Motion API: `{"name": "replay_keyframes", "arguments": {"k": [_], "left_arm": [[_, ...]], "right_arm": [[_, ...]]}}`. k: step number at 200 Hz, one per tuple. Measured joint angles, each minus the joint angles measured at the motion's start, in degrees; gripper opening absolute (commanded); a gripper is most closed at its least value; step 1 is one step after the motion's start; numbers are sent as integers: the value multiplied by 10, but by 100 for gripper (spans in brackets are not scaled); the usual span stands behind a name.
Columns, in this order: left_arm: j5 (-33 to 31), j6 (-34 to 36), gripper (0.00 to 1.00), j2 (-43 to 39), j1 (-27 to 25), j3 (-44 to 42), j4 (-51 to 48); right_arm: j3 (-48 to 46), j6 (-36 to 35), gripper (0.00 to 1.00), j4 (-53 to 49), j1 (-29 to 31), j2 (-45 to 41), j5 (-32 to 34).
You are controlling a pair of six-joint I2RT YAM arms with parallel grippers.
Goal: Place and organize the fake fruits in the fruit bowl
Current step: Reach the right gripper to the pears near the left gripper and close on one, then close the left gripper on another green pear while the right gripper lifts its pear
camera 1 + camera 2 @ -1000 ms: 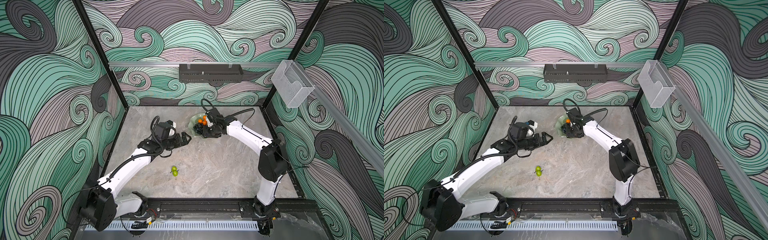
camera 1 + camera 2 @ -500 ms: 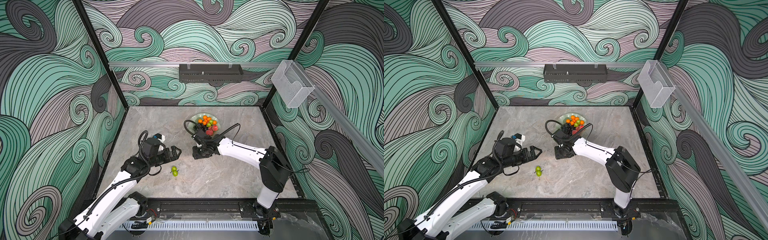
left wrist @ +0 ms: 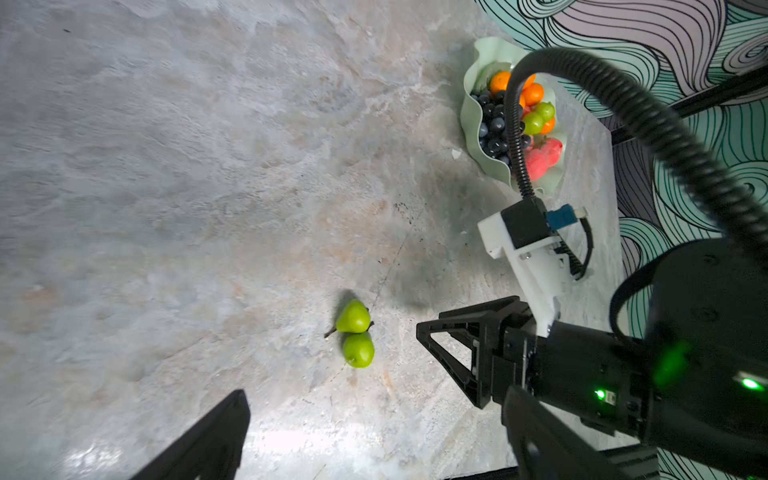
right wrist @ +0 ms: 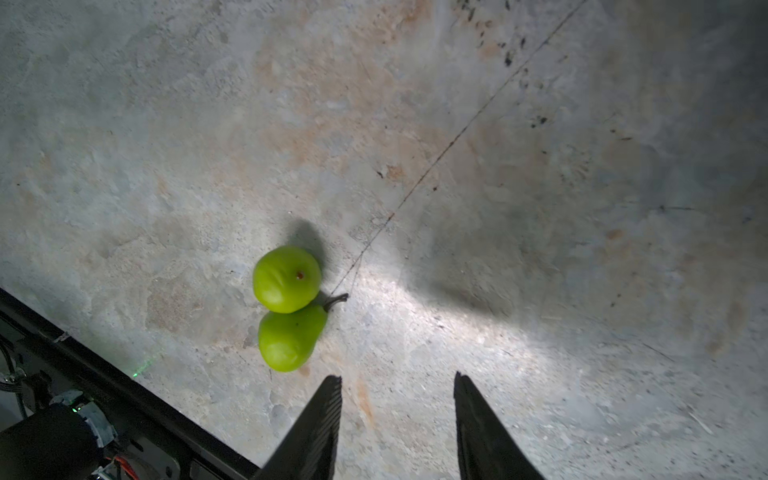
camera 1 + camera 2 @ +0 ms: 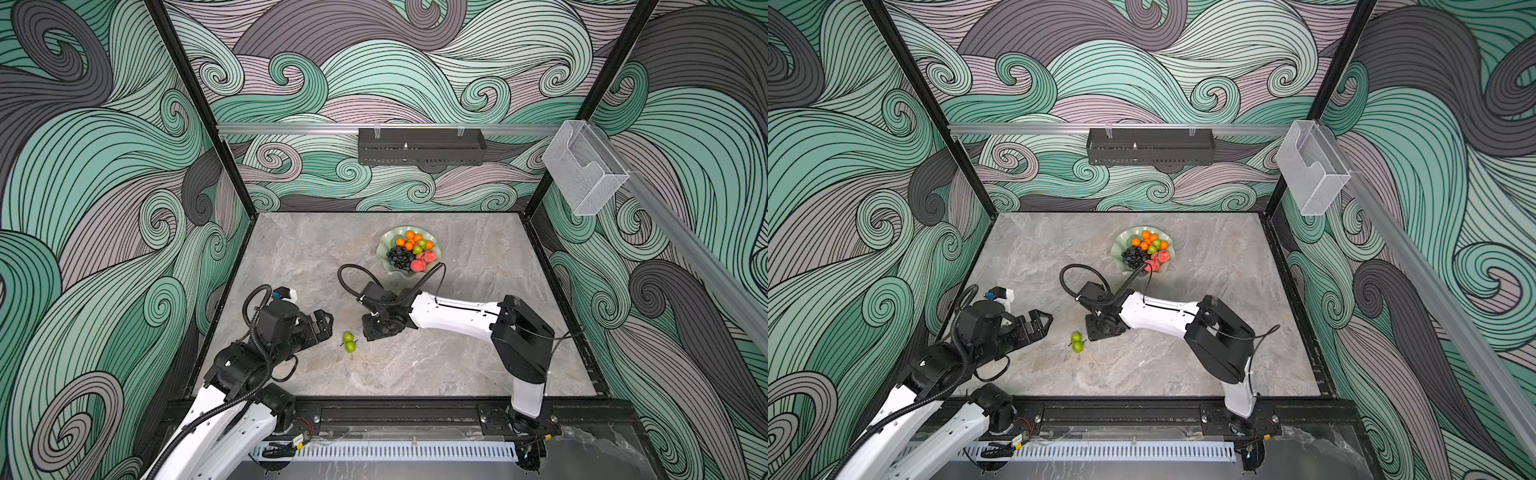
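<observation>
Two green pears [image 5: 348, 341] [image 5: 1076, 341] lie touching on the grey table between my grippers; both wrist views show the pears [image 3: 355, 332] [image 4: 286, 307]. The mint fruit bowl [image 5: 384, 249] [image 5: 1118, 245] [image 3: 473, 83] stands farther back holding oranges [image 5: 409, 239], a grape bunch [image 5: 397, 257], peaches [image 5: 424, 259] and a pear [image 5: 419, 247]. My left gripper [image 5: 326, 324] [image 5: 1044, 322] [image 3: 374, 392] is wide open and empty, just left of the pears. My right gripper [image 5: 374, 330] [image 5: 1098, 330] [image 4: 397, 376] hangs open and empty just right of them.
A black rack [image 5: 419, 145] hangs on the back wall and a white mesh holder [image 5: 582, 174] on the right wall. The right arm's cable [image 5: 349, 278] loops up between the pears and the bowl. A black rail [image 5: 374, 411] borders the table's front edge.
My right gripper has left the bowl and come forward to just right of the pears. My left arm has drawn back toward the front left, its gripper still open.
</observation>
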Motion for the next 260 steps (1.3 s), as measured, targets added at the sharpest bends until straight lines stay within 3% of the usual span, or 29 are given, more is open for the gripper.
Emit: {"name": "replay_keyframes", "arguments": {"k": [35, 120, 260], "left_arm": [[-36, -1, 98, -9, 0, 19, -43], [-55, 1, 98, -10, 0, 25, -65], [-59, 3, 99, -10, 0, 25, -64]], "right_arm": [[54, 10, 47, 4, 11, 42, -12], [170, 12, 47, -31, 20, 132, -18], [216, 12, 44, -79, 21, 181, -27]]}}
